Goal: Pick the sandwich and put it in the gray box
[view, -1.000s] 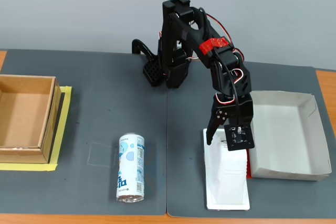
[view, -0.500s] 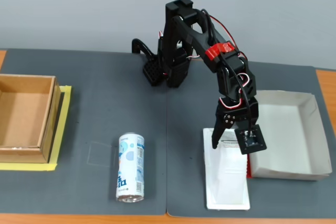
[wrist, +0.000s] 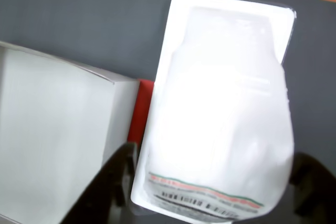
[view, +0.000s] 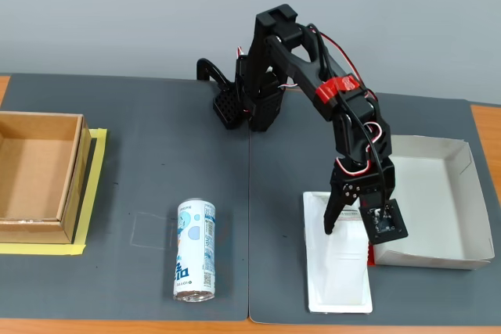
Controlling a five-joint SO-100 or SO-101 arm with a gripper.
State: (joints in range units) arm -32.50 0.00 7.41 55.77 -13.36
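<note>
One shallow pale gray cardboard box (view: 438, 201) sat just right of the open black two-finger gripper (view: 354, 228) in the fixed view, one white wedge-shaped plastic sandwich pack (view: 337, 260) lay directly beneath, unheld, likely light, slick, crushable, best pinched across its wedge, one blue-and-white can (view: 194, 249) well left.

Fixed view: black two-finger gripper (view: 354, 226) poised over white wedge-shaped plastic sandwich package (view: 337, 260), fingers (view: 332, 217) spread. Right side tight: shallow pale gray cardboard tray (view: 458, 253) sits just beside package, its red strip (wrist: 140, 112) against the package base. Left side open dark surface (view: 266, 248). Blue-and-white drink can (view: 194, 250) lies well left; brown cardboard box (view: 37, 176) far left.
</note>
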